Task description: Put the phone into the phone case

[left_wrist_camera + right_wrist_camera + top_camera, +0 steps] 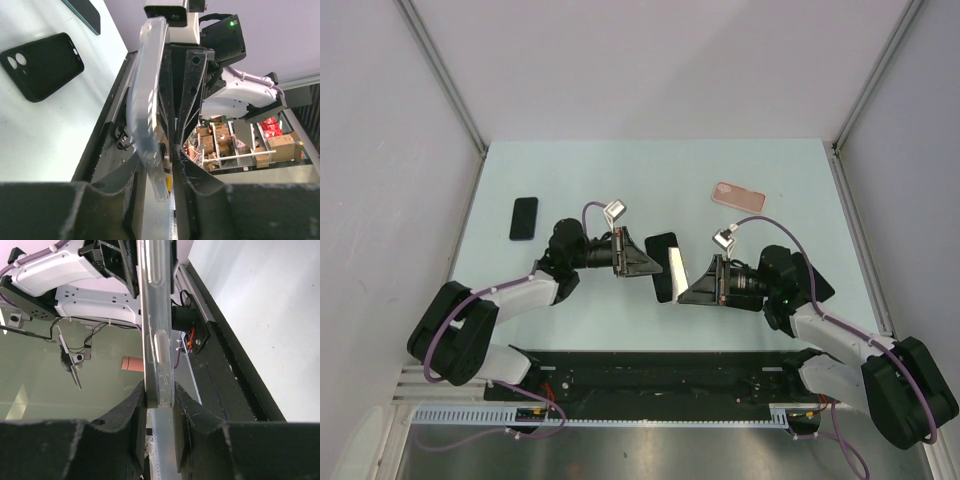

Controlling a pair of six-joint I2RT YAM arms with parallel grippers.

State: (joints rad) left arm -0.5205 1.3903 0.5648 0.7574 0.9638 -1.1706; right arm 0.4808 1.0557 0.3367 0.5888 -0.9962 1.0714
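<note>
A silver phone point(150, 340) lies against a clear phone case point(165, 340). The pair is held edge-up above the table between both arms, and shows as a pale slab point(675, 268) in the top view. My right gripper point(160, 395) is shut on one end of it, one pad on the phone side and one on the case side. The other end of the clear case point(145, 100) hangs between the fingers of my left gripper point(160, 170). That gripper is open, with a gap to its right finger point(182, 160). From above, the left gripper point(658, 268) and right gripper point(682, 292) face each other.
A black case point(42, 65) with a camera cutout lies on the table under the grippers point(660, 243). A dark phone point(524, 218) lies at the left. A pink case point(739, 197) lies at the back right. The black base rail point(650, 375) runs along the near edge.
</note>
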